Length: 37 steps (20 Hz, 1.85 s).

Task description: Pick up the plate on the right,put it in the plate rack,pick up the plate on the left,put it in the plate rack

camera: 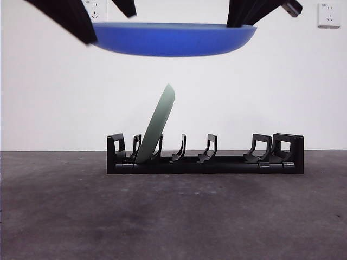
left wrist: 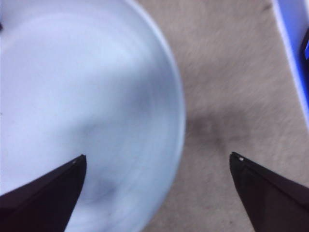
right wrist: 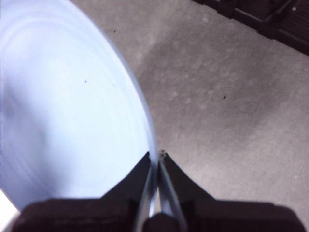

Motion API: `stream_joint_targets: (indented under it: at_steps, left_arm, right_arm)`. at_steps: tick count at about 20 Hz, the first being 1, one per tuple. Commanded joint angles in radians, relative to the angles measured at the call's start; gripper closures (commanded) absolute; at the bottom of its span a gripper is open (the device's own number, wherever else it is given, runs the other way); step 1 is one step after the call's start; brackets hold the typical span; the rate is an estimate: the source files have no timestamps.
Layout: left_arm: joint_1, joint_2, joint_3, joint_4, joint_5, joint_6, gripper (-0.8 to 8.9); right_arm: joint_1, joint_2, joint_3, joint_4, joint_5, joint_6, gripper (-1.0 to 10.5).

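The round blue plate [camera: 172,39] hangs flat, high above the long black plastic plate rack [camera: 205,161], where a pale green plate [camera: 157,125] already leans in a left slot. The right gripper [right wrist: 158,162] is clamped on its rim; the left gripper [left wrist: 157,162] stands wide open, holding nothing. Judged stiff, smooth and possibly slippery: a rim pinch suits.

No readable text, label, brand or number anywhere. Wall socket [camera: 329,14] at upper right of front view carries tiny mark at its top edge, too small to read. Second wall socket [camera: 96,10] likewise illegible.
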Motion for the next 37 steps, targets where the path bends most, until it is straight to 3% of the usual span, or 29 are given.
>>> stream_joint_targets:
  at_steps: [1, 3, 9, 15, 18, 21, 26, 31, 37]
  left_arm:
    - [-0.008, 0.026, -0.008, 0.009, -0.024, 0.012, 5.29]
    - [-0.008, 0.031, -0.008, 0.008, -0.024, 0.012, 6.69]
    - [-0.008, 0.031, -0.008, 0.006, -0.023, -0.023, 8.22]
    - [-0.012, 0.031, -0.008, 0.004, -0.012, -0.041, 8.21]
    - [-0.012, 0.031, -0.008, 0.008, 0.048, -0.049, 8.21]
    - [-0.012, 0.031, -0.008, 0.021, 0.099, -0.064, 8.21]
    - [-0.008, 0.031, -0.008, 0.089, 0.161, -0.084, 8.21]
    - [0.051, 0.043, -0.008, 0.337, 0.319, -0.263, 8.22]
    - [0.182, 0.144, -0.008, 0.845, 0.455, -0.580, 8.22]
  right_arm:
    - [0.002, -0.017, -0.002, -0.006, -0.011, -0.006, 9.6]
    - [0.002, -0.028, -0.002, -0.013, -0.021, -0.004, 9.6]
    - [0.002, -0.034, -0.002, -0.024, -0.025, -0.003, 9.6]
    - [-0.017, -0.034, -0.002, -0.026, -0.020, -0.003, 9.6]
    - [-0.020, -0.038, -0.002, -0.026, -0.017, -0.005, 9.3]
    - [-0.025, -0.060, 0.000, -0.009, -0.014, -0.008, 7.1]
    - [-0.056, -0.163, 0.004, 0.013, 0.020, -0.007, 6.9]
    - [-0.076, -0.378, 0.004, 0.042, 0.143, 0.022, 6.9]
    - [-0.076, -0.594, 0.004, 0.004, 0.144, 0.050, 6.9]
